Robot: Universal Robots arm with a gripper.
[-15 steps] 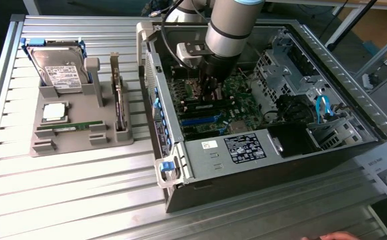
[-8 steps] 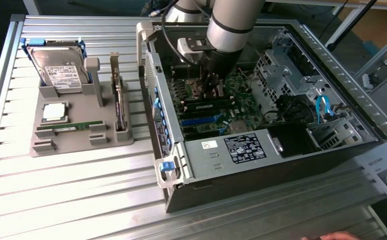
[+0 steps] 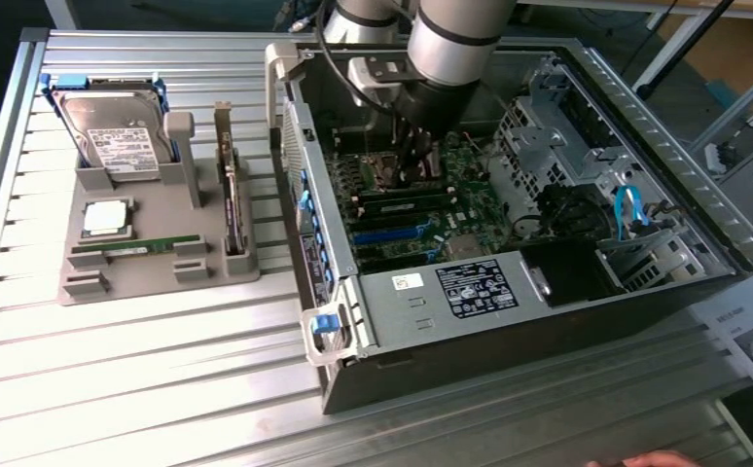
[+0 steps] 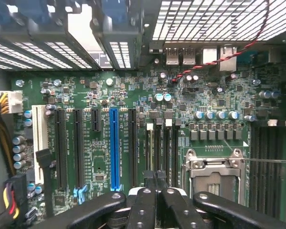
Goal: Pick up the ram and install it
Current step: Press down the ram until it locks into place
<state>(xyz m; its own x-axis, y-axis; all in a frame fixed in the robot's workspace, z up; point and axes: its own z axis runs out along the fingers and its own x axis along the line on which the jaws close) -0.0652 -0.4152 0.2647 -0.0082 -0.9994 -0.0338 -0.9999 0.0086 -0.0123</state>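
Fingers of the gripper (image 4: pixel 157 183) are pressed together, apparently holding nothing, low over the motherboard (image 3: pixel 410 209) inside the computer case (image 3: pixel 519 321). The ram (image 3: pixel 136 246) lies in the grey holder (image 3: pixel 156 277) beside it.

Desk (image 3: pixel 156 370) layout
Parts holder (image 3: pixel 156 277) sits at exterior view's left, open computer case (image 3: pixel 507 321) right; ram (image 3: pixel 136 248) lies in the holder.
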